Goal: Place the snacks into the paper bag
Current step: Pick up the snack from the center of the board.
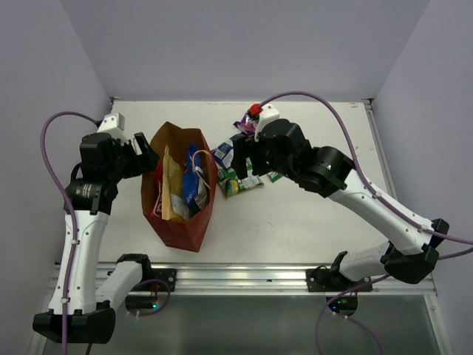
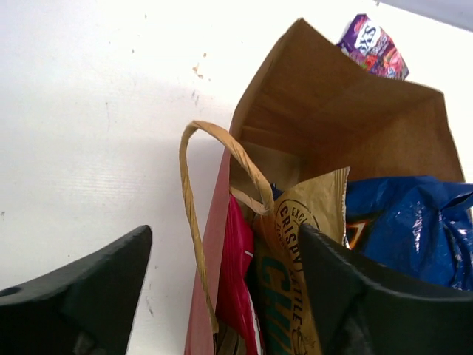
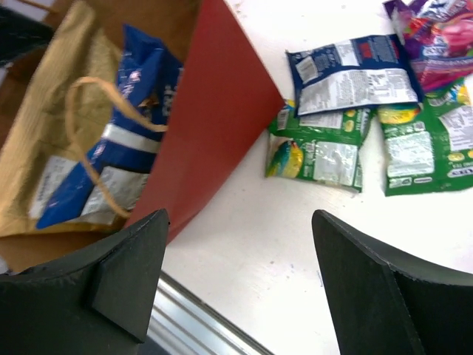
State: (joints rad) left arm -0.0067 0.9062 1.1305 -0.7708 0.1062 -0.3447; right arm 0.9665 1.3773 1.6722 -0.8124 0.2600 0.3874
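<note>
The paper bag (image 1: 182,226) stands open at the table's left-centre. It holds the blue-white packet (image 1: 196,177), the tan-gold packet (image 1: 171,185) and the pink-red packet (image 1: 157,204). My left gripper (image 1: 145,157) is open at the bag's left rim. In the left wrist view (image 2: 225,231) its jaws straddle the bag's red wall (image 2: 211,259), a loop handle (image 2: 194,222), the pink-red packet (image 2: 238,274) and the tan-gold packet (image 2: 295,244). My right gripper (image 1: 247,160) is open and empty (image 3: 241,214) beside the bag's red side (image 3: 214,111). On the table lie a dark blue packet (image 3: 347,74), green packets (image 3: 318,151) and a purple-pink packet (image 3: 436,37).
A metal rail (image 1: 244,277) runs along the near table edge, and shows under the right gripper (image 3: 199,325). White walls close the table at the back and sides. Purple cables loop above both arms.
</note>
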